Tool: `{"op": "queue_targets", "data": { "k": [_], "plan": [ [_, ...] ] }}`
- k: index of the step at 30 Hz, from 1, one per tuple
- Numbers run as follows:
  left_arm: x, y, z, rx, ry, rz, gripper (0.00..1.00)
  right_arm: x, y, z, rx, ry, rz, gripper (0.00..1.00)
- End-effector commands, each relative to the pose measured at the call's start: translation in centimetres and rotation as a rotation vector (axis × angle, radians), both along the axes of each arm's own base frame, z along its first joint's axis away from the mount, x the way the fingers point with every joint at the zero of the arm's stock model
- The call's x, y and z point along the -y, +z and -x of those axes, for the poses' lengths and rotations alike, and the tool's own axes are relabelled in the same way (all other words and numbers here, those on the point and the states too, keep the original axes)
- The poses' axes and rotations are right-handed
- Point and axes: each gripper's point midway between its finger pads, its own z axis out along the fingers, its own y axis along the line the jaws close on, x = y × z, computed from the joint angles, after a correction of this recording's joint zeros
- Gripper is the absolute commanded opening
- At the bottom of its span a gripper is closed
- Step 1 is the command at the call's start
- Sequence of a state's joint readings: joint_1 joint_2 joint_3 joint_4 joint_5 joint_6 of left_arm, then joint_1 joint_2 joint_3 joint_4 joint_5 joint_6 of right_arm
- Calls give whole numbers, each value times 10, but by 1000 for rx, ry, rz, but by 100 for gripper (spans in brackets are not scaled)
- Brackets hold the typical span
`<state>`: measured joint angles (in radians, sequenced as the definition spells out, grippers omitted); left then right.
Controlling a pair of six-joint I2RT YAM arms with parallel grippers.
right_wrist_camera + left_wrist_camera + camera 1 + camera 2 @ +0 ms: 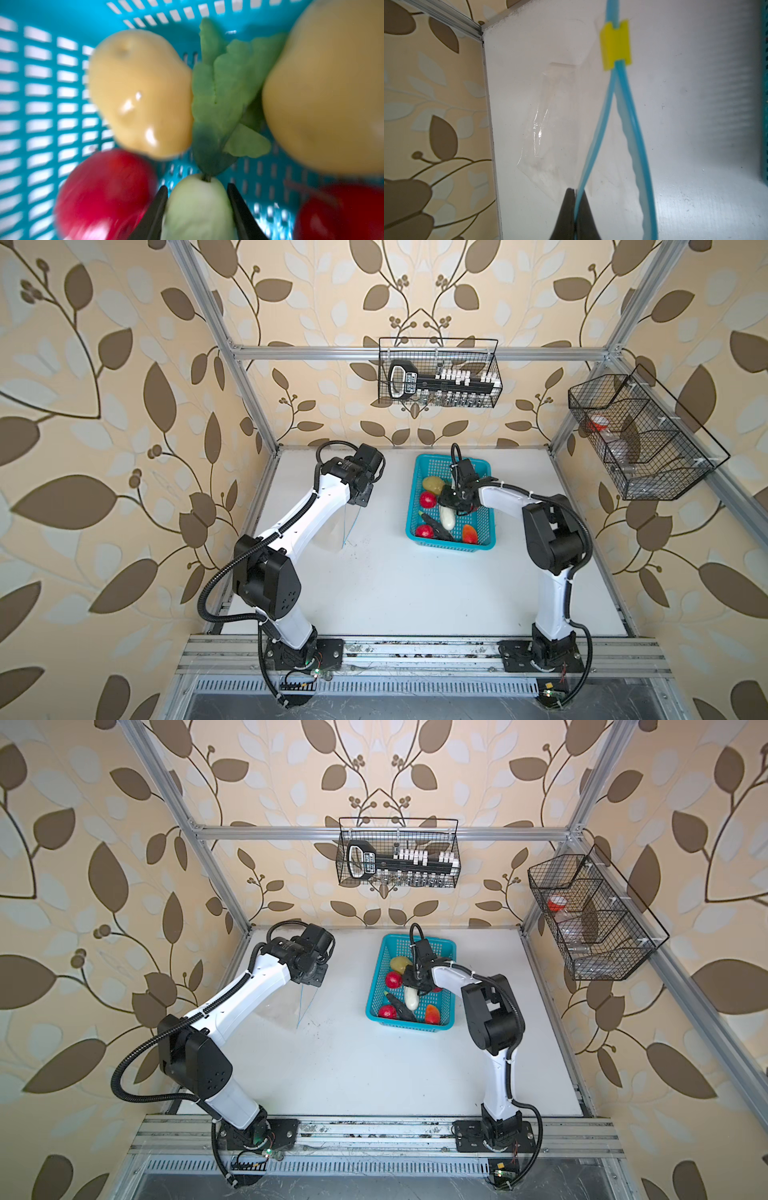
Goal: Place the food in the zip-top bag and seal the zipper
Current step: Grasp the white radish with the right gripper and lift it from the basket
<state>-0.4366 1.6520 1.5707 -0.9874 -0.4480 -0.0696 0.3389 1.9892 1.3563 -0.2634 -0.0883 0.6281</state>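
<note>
Inside basket [451, 544] — right gripper [197, 186] straddles white radish [197, 207], grip unclear; left gripper [576, 191] pinched shut on zipper [613, 12].

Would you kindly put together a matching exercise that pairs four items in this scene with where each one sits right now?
Things:
1. white radish
2. yellow slider tab
3. orange-red pepper
4. eggplant

Places:
A. on the light-blue zipper strip that the left gripper pinches
B. in the near right corner of the turquoise basket
C. between the fingers of the right gripper
D. lying beside the near red tomato

Pairs: 1-C, 2-A, 3-B, 4-D
</note>
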Motion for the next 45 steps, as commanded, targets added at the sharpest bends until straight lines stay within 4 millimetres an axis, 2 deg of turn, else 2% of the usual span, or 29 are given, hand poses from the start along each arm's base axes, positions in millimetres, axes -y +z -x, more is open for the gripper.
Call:
{"op": "queue_targets", "data": {
  "k": [1,5,10,15,18,23,28,31,34,45],
  "plan": [
    [-5,15,5,18,24,28,0,-28,106,-14,292,0,-289,0],
    [-2,14,5,2,20,42,0,-43,155,4,454,-19,-431,0],
    [8,9,5,-50,20,80,0,-87,202,29,633,-5,-639,0],
    [16,7,5,-91,20,113,0,-123,223,49,764,-27,-824,0],
    [19,7,7,-118,18,130,0,-134,236,57,843,-54,-955,0],
    [21,6,11,-142,19,145,0,-140,257,70,958,-109,-1116,0],
    [23,8,11,-149,17,152,0,-140,271,76,1030,-151,-1194,0],
    [25,10,12,-155,15,164,0,-141,271,73,1029,-175,-1240,0],
    [27,13,13,-156,10,175,0,-147,268,69,1015,-182,-1260,0],
    [30,25,18,-195,-18,227,0,-172,276,61,1010,-96,-1322,0]
  ]
}}
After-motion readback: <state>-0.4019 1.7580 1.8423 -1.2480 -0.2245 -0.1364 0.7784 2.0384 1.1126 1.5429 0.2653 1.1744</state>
